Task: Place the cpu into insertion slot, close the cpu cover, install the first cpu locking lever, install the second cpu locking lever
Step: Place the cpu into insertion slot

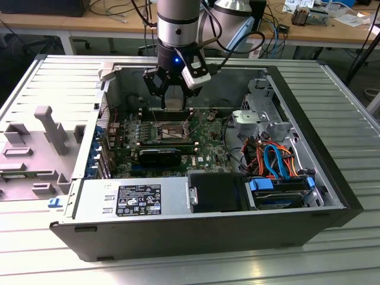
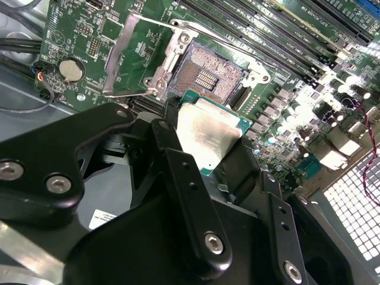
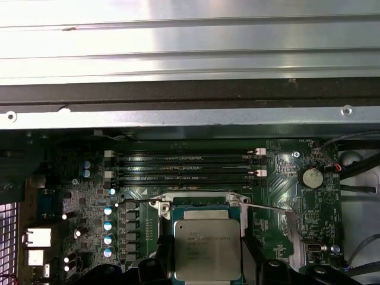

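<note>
**Chip in grip, hanging over an open socket**

Clamping the cpu by two opposite edges, with the gripper closed tight on it between two black fingers. Hanging just above the insertion slot, apart from it and not yet seated, with the chip's grey top facing up in both wrist views. Hovering over the far half of the open computer case in the exterior view.

Treating the placing, on this evidence, as a matter of alignment. Keeping the chip level, squaring its four edges to the silvery rim, and lowering straight and gently rather than sliding, since the slot's dark centre looks packed with fine contacts. Steering clear of the cpu cover, which is standing swung open at the slot's edge toward the exterior view's right. Steering clear too of the thin locking lever lying beside it.

Counting one cpu, one insertion slot, one cpu cover and one gripper with two fingers. Counting one lever plainly, while failing to tell a second apart from the metalwork around the socket. Moving farther out across the green motherboard, counting one round coin cell. Counting also what looks like four long memory slots, running side by side on the slot's far side.
</note>
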